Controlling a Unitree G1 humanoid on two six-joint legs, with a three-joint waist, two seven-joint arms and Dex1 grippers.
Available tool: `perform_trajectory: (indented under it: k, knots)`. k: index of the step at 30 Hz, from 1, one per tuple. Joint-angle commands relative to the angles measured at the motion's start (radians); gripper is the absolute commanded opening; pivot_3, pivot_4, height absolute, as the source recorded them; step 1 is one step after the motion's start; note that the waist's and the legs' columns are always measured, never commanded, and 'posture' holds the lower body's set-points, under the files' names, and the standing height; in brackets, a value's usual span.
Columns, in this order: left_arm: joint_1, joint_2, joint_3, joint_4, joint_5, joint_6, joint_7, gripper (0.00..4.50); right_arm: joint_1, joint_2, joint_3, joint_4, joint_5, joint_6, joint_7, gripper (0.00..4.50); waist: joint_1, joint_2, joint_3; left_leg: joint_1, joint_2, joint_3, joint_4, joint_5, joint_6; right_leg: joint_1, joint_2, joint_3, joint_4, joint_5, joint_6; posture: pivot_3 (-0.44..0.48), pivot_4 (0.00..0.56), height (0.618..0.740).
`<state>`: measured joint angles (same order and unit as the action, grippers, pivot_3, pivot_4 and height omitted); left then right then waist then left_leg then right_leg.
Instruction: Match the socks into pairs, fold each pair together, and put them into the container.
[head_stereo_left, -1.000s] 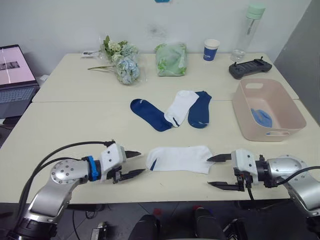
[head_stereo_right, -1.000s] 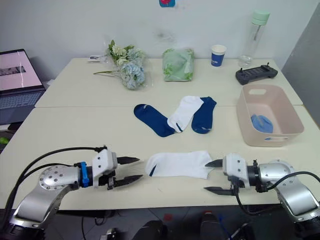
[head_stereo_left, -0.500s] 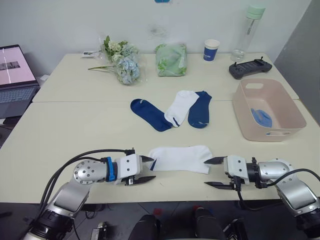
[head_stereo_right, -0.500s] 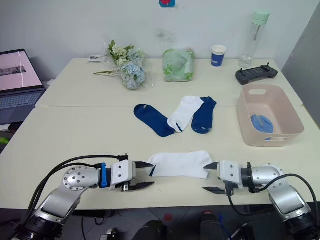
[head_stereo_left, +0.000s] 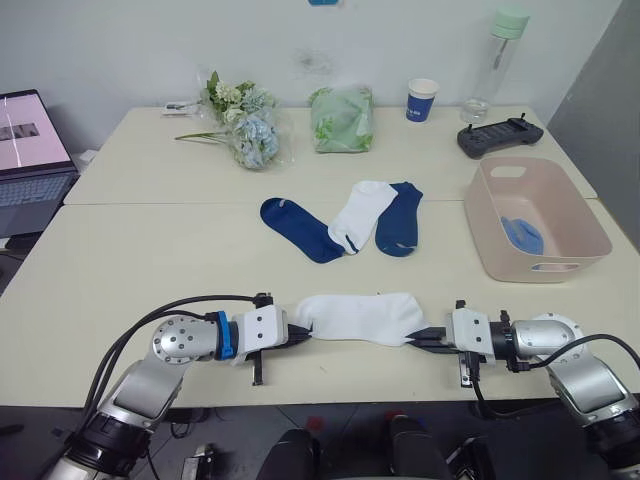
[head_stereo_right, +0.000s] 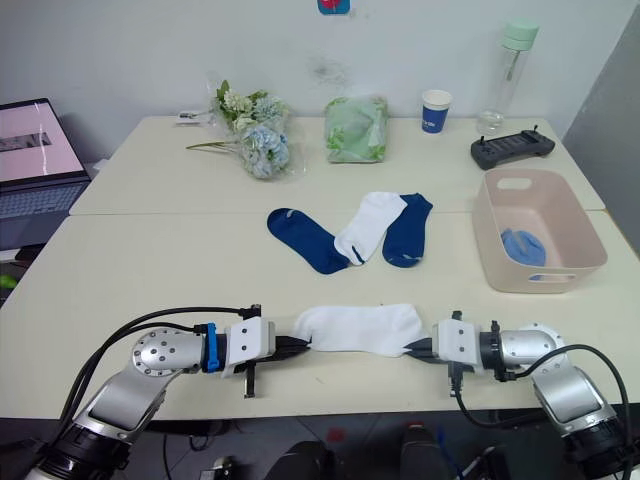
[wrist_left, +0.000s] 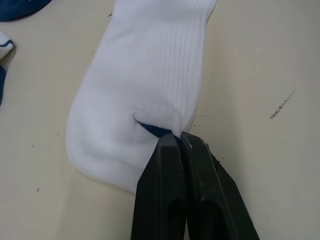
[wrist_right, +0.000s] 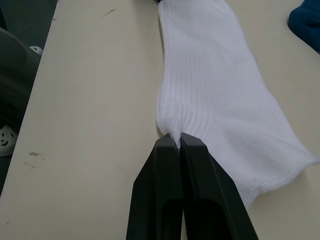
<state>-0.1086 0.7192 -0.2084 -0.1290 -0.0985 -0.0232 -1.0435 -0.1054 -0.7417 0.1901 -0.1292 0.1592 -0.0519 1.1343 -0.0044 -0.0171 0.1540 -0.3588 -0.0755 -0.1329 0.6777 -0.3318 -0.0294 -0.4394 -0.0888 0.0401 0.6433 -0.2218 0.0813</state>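
A white sock (head_stereo_left: 355, 315) lies flat near the table's front edge. My left gripper (head_stereo_left: 303, 335) is shut on its left end, pinching the fabric by the dark trim (wrist_left: 152, 129). My right gripper (head_stereo_left: 417, 340) is shut on the sock's right end, its fingertips (wrist_right: 170, 145) nipping the ribbed edge. Farther back at mid-table lie a navy sock (head_stereo_left: 300, 228), a second white sock (head_stereo_left: 360, 214) and another navy sock (head_stereo_left: 400, 217), the last two overlapping. The pale pink container (head_stereo_left: 548, 266) stands at the right with a light blue sock (head_stereo_left: 522, 235) inside.
Along the back edge stand a flower bunch (head_stereo_left: 245, 125), a pale green cloth bundle (head_stereo_left: 342, 118), a blue paper cup (head_stereo_left: 422, 99), a clear bottle (head_stereo_left: 495, 65) and a black controller (head_stereo_left: 500, 135). A laptop (head_stereo_left: 30, 150) sits at the far left.
Both grippers moved inward along the table to the near white sock's two ends and went from open to shut on the fabric.
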Motion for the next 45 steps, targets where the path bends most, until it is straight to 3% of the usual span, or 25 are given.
perform_trajectory:
  k: [1,9,12,15,22,31,42,44,45]
  knots:
    - [0.026,-0.002,0.019,-0.054,-0.052,0.027,-0.010,0.03,-0.008,0.002,-0.028,-0.073,0.084,0.072,0.014,0.01,-0.001,0.000,0.000,0.000,0.000,0.000,0.000,0.000,0.000,0.000,0.000,0.000,0.000,0.000,0.000,0.000,0.150,0.740]
    - [0.102,0.116,0.130,-0.339,-0.331,0.346,-0.076,0.03,-0.002,-0.126,-0.082,-0.319,0.320,0.392,0.082,0.01,0.000,0.000,0.000,-0.001,0.002,-0.002,0.000,-0.001,0.002,0.000,0.000,0.000,0.000,0.000,0.000,0.000,0.150,0.740]
    - [0.136,0.266,0.200,-0.459,-0.578,0.617,-0.155,0.03,0.003,-0.201,-0.152,-0.404,0.595,0.694,0.066,0.01,-0.003,-0.001,0.002,-0.001,0.002,-0.001,0.000,-0.001,0.002,0.000,0.000,0.000,0.000,0.000,0.000,0.000,0.150,0.740]
    - [0.132,0.306,0.203,-0.456,-0.661,0.719,-0.159,0.03,0.009,-0.257,-0.155,-0.428,0.726,0.859,0.069,0.01,-0.001,0.000,0.003,-0.001,0.004,-0.001,0.000,-0.003,0.005,0.000,0.000,0.000,0.000,0.000,0.000,0.000,0.150,0.740]
    - [-0.027,0.204,0.062,-0.237,-0.459,0.651,-0.098,0.03,-0.092,-0.175,-0.067,-0.281,0.548,0.768,0.032,0.01,0.000,0.000,0.003,0.004,0.000,0.001,0.000,-0.003,0.005,0.006,0.000,-0.002,-0.001,0.000,0.000,0.000,0.150,0.740]
    - [-0.252,0.076,-0.044,0.044,-0.260,0.524,-0.106,0.03,-0.260,-0.064,0.075,0.049,0.195,0.406,0.076,0.01,-0.001,-0.001,0.002,0.000,-0.001,0.001,0.001,-0.001,0.002,0.001,0.000,-0.001,0.000,0.000,0.000,0.000,0.150,0.740]
    - [-0.339,-0.021,-0.081,0.210,-0.124,0.384,-0.112,0.03,-0.325,0.018,0.065,0.231,0.068,0.236,0.077,0.01,-0.004,0.000,0.002,-0.002,-0.001,0.000,0.002,-0.001,0.002,-0.002,0.000,-0.001,0.000,0.000,0.000,0.000,0.150,0.740]
    - [-0.348,-0.039,-0.068,0.225,-0.116,0.369,-0.107,0.00,-0.330,0.027,0.053,0.234,0.065,0.230,0.072,0.50,-0.004,0.000,0.002,-0.002,-0.001,0.000,0.002,-0.001,0.002,-0.002,0.000,-0.001,0.000,0.000,0.000,0.000,0.150,0.740]
    - [-0.353,-0.048,-0.059,0.231,-0.115,0.364,-0.100,0.21,-0.331,0.029,0.046,0.232,0.068,0.234,0.075,0.69,-0.004,0.000,0.002,-0.002,-0.001,0.000,0.002,-0.001,0.002,-0.002,0.000,-0.001,0.000,0.000,0.000,0.000,0.150,0.740]
